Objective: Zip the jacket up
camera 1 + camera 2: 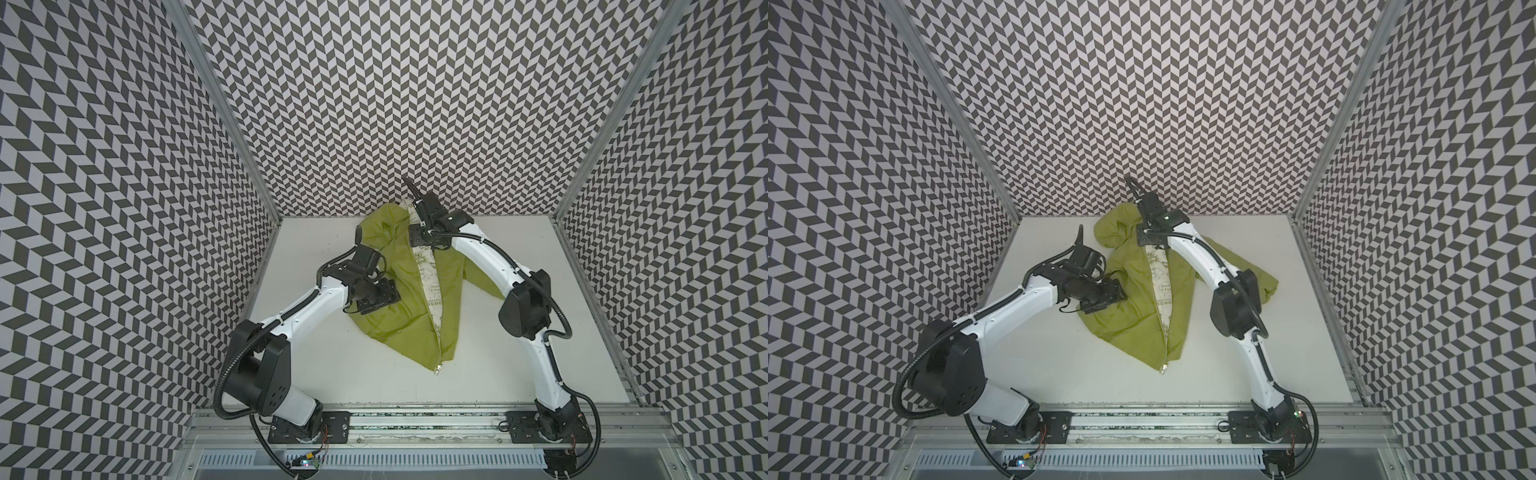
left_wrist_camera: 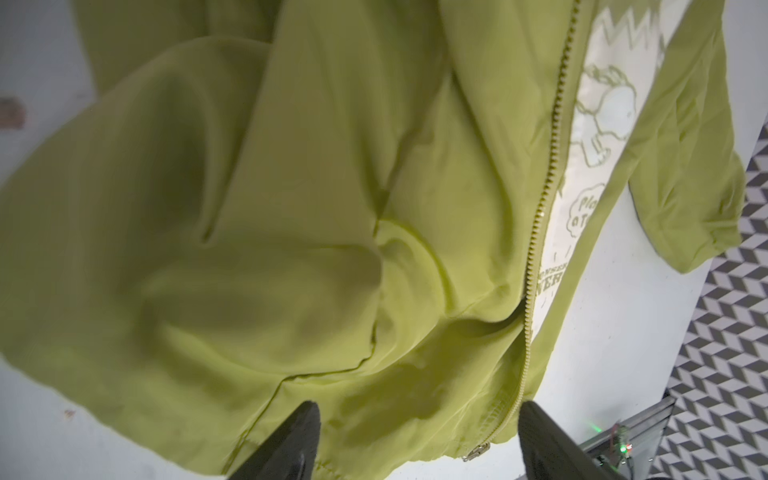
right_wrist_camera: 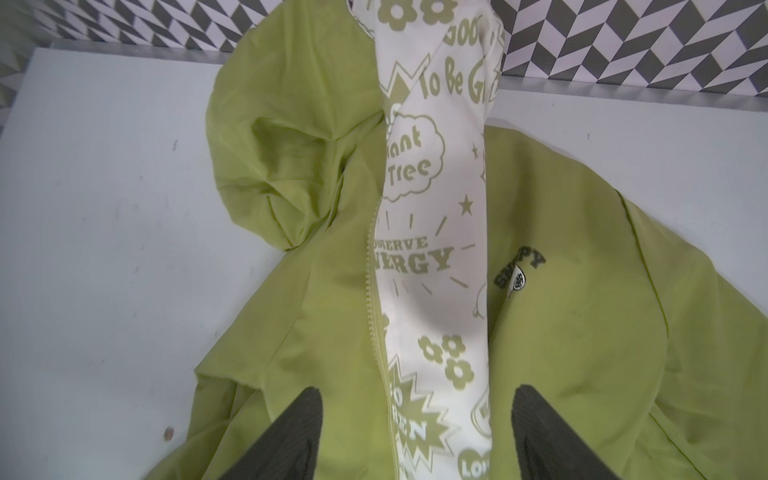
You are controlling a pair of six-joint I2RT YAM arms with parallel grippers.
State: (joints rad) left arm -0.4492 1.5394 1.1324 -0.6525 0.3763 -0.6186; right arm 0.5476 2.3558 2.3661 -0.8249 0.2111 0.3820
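The lime-green jacket (image 1: 399,316) (image 1: 1125,320) lies flat on the white table, hood toward the back wall. Its front gapes in a narrow V that shows white patterned lining (image 1: 432,286) (image 3: 432,291). The zipper pull (image 1: 437,356) (image 1: 1165,367) (image 2: 476,452) sits at the bottom hem. A small chest emblem (image 3: 519,270) marks one front panel. My left gripper (image 2: 417,405) is open above the front panel left of the zipper. My right gripper (image 3: 417,390) is open above the lining strip. In both top views the wrists hide the fingers.
Chevron-patterned walls close in the white table (image 1: 561,311) at the back and both sides. A metal rail (image 1: 415,419) with both arm bases runs along the front edge. One sleeve (image 1: 1266,282) spreads out under the right arm.
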